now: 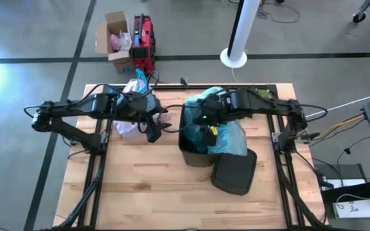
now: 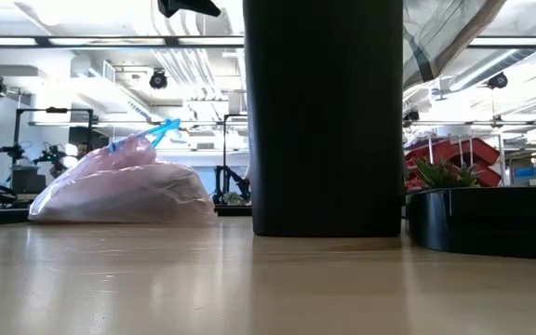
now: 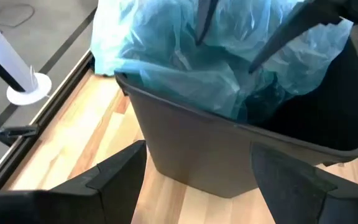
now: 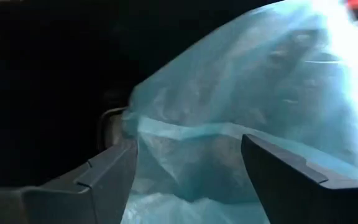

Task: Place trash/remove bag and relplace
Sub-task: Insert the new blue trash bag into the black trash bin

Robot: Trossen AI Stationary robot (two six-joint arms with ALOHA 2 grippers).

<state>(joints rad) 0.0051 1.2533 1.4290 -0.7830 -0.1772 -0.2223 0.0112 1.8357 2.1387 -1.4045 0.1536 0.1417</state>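
My right gripper [image 1: 205, 123] is over the black bin [image 1: 194, 154] mid-bench, jaws spread around the light blue bag [image 1: 231, 140] draped over its rim. Left gripper [image 1: 153, 133] waits beside the bin, jaws spread, empty. Tied pink bag [image 1: 128, 122] sits toward the back-left corner.

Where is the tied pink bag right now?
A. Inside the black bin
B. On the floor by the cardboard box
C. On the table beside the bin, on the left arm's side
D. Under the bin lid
C: the pink bag sits on the table apart from the black bin, which holds the light blue bag.
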